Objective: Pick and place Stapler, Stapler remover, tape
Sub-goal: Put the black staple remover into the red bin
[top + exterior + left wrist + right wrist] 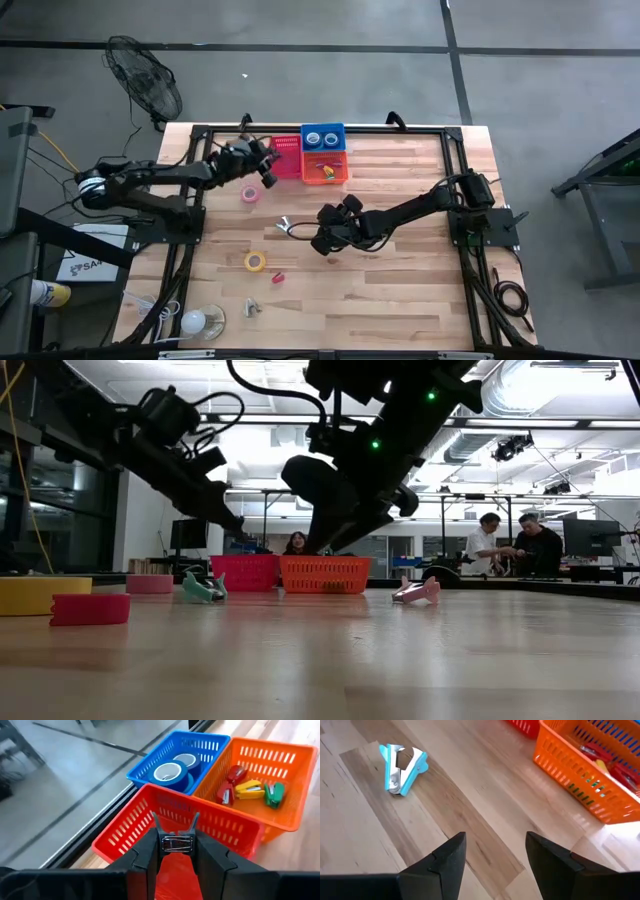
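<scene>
Wood-plank surface on grey floor, w/ a fan off its far-left corner. Left hand over red basket, clamped on a stapler remover. Right hand mid-surface, fingers apart, near the blue stapler remover. Staplers in orange basket, tape in blue basket. People in bkgd room.

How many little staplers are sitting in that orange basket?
4, lying side by side in the orange basket: two red staplers, a yellow stapler and a green stapler. More might be hidden under them.
</scene>
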Robot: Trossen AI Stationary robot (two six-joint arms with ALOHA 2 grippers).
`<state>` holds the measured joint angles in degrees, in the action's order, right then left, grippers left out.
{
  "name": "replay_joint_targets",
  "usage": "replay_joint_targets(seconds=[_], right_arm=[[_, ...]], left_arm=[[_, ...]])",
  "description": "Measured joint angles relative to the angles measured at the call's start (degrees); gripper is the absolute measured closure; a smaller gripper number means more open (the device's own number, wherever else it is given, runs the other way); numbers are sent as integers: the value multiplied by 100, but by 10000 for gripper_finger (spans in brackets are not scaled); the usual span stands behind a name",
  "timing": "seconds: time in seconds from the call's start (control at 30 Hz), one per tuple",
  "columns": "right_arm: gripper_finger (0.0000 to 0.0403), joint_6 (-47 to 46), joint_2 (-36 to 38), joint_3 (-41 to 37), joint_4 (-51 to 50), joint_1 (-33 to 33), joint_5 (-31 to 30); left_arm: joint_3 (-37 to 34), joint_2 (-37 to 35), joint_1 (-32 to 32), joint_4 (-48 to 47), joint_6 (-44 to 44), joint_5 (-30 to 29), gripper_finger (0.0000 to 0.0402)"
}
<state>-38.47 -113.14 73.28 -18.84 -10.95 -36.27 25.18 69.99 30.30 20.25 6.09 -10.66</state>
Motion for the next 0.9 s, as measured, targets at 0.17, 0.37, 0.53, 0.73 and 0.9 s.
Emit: replay_joint_targets(seconds=[0.17,0.37,0.53,0.73,0.9], right_arm=[[206,-120,0,0,-19,-8,83],[206,-163,0,-2,-10,-8,63],[206,-163,0,-4,-8,-8,79],[206,-196,0,-4,3,-8,83],[206,-270,0,-4,5,-8,85]], left_arm=[[-1,271,490,268,-17,769,309],[27,812,663,740,-50,1038,309],[281,1096,646,667,-44,1034,309],[434,1235,646,480,-51,1032,308],[434,1240,643,475,-58,1035,278]])
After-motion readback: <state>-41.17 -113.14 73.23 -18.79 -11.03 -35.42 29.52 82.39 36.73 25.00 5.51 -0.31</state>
